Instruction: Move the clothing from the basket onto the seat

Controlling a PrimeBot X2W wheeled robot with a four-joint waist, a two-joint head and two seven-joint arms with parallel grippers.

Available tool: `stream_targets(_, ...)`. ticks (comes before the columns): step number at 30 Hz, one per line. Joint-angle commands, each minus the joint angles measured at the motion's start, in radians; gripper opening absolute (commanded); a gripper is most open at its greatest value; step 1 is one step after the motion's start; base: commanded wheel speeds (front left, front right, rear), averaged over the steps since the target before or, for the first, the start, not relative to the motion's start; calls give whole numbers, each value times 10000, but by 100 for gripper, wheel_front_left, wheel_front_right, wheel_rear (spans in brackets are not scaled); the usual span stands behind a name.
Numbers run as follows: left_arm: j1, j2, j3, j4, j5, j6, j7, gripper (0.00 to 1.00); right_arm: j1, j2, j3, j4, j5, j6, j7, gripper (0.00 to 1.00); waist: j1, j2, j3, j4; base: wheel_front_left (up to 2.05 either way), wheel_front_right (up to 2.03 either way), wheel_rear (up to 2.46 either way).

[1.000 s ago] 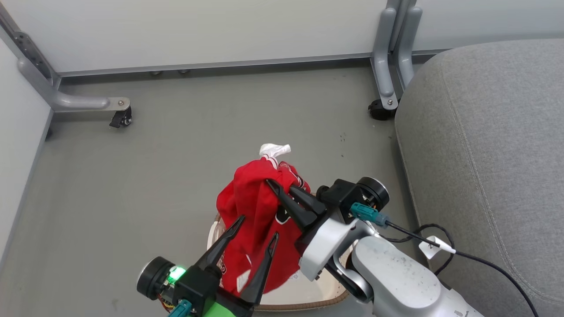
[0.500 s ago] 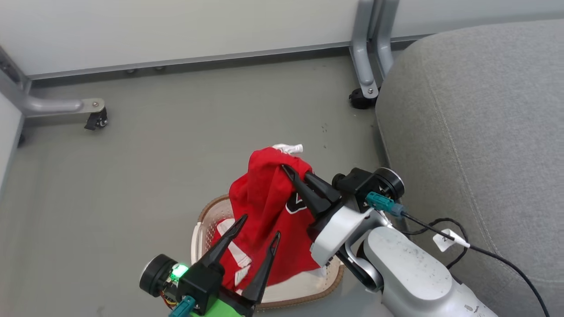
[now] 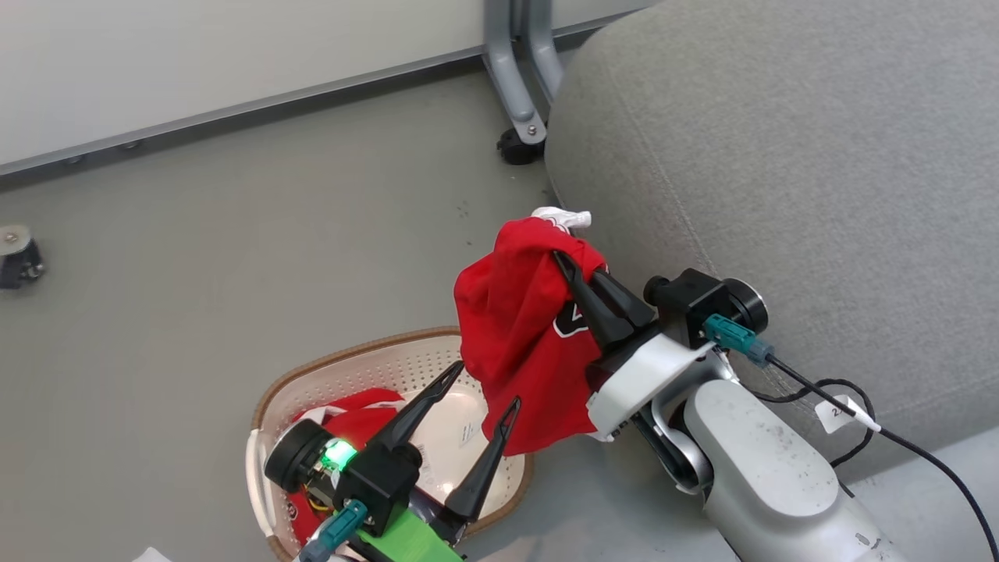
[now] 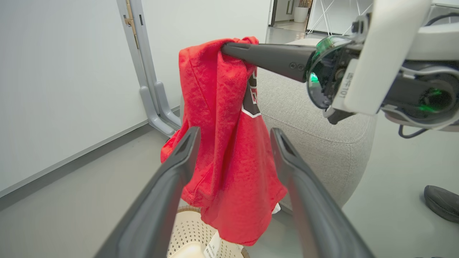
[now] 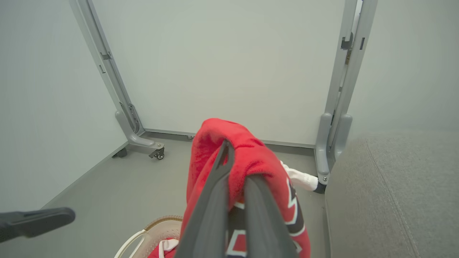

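Transferring the jersey (image 3: 515, 343), clamped in the right claw (image 3: 576, 262), hanging above the basket (image 3: 343, 351) and beside the seat (image 3: 780, 156) (another red garment (image 3: 351, 410) lying in the basket). Hovering the left claw (image 3: 488, 384), spread apart and empty, over the basket. Needing next a carry over the seat, then release

Small cream-white perforated plastic basket (image 3: 367, 373) with brown woven-look rim: near side hidden behind the left gripper (image 3: 488, 384), far right corner covered by the hanging red jersey (image 3: 519, 343), floor sticker (image 3: 468, 429) too small to read. Crumpled red-and-white garment (image 3: 351, 417) inside the basket: lower part hidden by the same gripper; the jersey above the basket shows just a folded scrap of black-and-white print, illegible, with the tips of the right gripper (image 3: 576, 264) buried in its cloth. Large grey woven-fabric seat (image 3: 780, 156) right of the basket: cut by the head view's top and right edges, its base behind the pale right arm (image 3: 749, 468).
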Motion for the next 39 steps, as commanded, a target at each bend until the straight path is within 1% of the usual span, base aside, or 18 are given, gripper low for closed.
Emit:
stream_targets(1, -216, 139, 19, 3, -39, -6, 35, 100, 114, -8, -180, -99, -84, 1, -45, 0, 0, 0, 407, -1046, 0, 0, 0)
stream_targets(5, -325, 197, -33, -46, -77, 9, 138, 100, 281, 43, -633, -245, -176, 1, -45, 0, 0, 0, 628, -1682, 0, 0, 0)
stream_targets(9, -453, 290, -116, -100, -108, 11, 246, 100, 438, 81, -1175, -404, -258, 1, -45, 0, 0, 0, 818, -2167, 0, 0, 0)
stream_targets(13, -550, 401, -183, -186, -97, 19, 340, 100, 481, 134, -1716, -553, -395, 1, -45, 0, 0, 0, 1015, -2505, 0, 0, 0)
stream_targets(16, -623, 458, -244, -276, -55, 17, 422, 100, 407, 177, -2129, -610, -446, 1, -45, 0, 0, 0, 1170, -2593, 0, 0, 0)
stream_targets(20, -812, 469, -347, -421, 18, 6, 498, 100, -39, 123, -2788, -692, -629, 1, -47, 0, 0, 0, 1462, -2463, 0, 0, 0)
stream_targets(25, -1213, 407, -317, -579, 121, 86, 481, 100, -926, -255, -3932, -747, -885, 1, -47, 0, 0, 0, 1977, -1966, 0, 0, 0)
stream_targets(28, -1511, 411, -273, -671, 179, 104, 461, 100, -1614, -644, -4601, -787, -970, -1, -46, 0, 0, 0, 2332, -1622, 0, 0, 0)
stream_targets(34, -2153, 363, -321, -744, 351, 113, 354, 100, -3133, -1741, -5879, -688, -1093, -1, -44, 0, 0, 0, 3192, -894, 0, 0, 0)
stream_targets(37, -2425, 359, -391, -735, 446, 87, 321, 100, -3695, -2048, -6366, -563, -1056, -1, -39, 0, 0, 0, 3615, -674, 0, 0, 0)
stream_targets(39, -2609, 319, -484, -678, 477, 66, 261, 100, -3920, -2162, -6691, -264, -935, -1, -38, 0, 0, 0, 3884, -526, 0, 0, 0)
